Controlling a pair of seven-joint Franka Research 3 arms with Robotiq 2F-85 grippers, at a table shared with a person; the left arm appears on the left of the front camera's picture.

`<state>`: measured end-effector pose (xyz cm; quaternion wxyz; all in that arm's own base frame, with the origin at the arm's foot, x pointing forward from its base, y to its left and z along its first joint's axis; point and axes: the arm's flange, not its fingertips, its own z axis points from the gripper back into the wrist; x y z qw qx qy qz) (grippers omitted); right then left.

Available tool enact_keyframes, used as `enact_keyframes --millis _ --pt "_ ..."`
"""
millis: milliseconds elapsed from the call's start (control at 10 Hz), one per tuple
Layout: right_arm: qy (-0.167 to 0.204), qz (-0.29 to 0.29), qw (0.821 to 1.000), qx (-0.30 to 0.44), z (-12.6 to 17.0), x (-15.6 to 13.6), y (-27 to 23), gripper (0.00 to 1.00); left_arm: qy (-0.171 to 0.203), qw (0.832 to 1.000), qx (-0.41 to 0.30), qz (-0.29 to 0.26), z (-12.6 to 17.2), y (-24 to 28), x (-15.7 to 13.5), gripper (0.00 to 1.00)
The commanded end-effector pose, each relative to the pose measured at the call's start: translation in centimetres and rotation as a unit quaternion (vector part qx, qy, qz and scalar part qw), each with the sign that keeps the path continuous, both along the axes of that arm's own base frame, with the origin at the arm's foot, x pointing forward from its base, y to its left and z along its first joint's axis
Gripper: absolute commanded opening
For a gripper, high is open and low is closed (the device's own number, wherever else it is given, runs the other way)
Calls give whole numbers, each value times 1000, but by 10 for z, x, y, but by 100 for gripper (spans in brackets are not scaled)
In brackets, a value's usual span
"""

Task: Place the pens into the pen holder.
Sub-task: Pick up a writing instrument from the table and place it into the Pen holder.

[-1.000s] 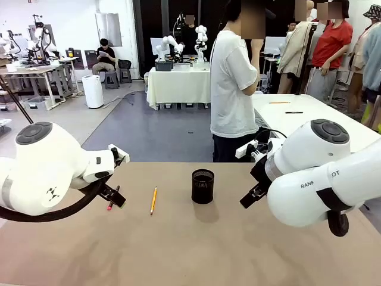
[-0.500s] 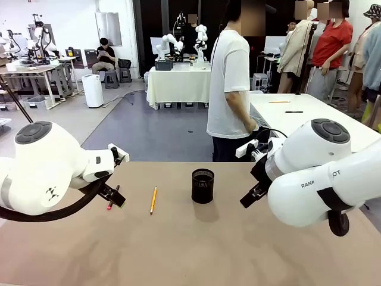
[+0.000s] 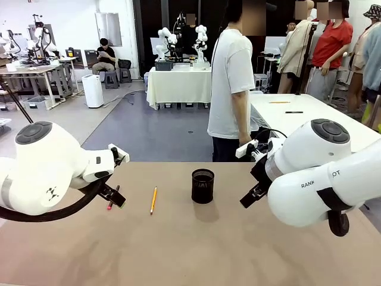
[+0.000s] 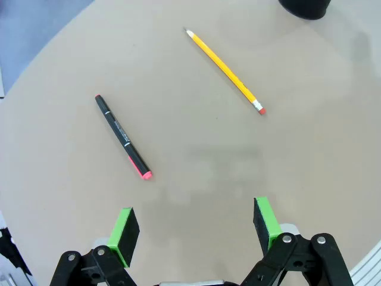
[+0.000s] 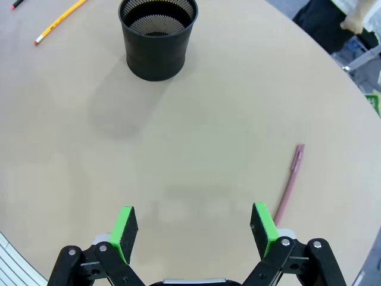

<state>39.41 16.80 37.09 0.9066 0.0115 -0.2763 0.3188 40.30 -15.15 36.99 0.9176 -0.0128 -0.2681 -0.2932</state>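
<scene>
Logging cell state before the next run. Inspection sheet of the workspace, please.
Surface: tan tabletop, no spills or marks seen.
Job's things: small black metal-mesh pen holder upright, no pen in it; yellow-orange pencil lying flat to its left in the front view; black pen with pink-red end lying flat near the left gripper; dark red pen lying flat near the right gripper. All apart from one another.
Clutter: nothing seen.
Grippers: left gripper jaws open, holding nothing; right gripper the same.
Cables: black cable looped under the white left arm.
Surroundings: person in a white T-shirt at the far edge; white-clothed table farther back.
</scene>
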Motion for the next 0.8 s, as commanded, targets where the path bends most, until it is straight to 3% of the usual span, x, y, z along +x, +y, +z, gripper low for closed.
enact_keyframes --millis 0,700 --pt "0 0 1000 0 0 0 0 100 0 1000 0 0 0 0 0 100" --pt "0 0 1000 0 0 0 0 100 0 1000 0 0 0 0 0 100"
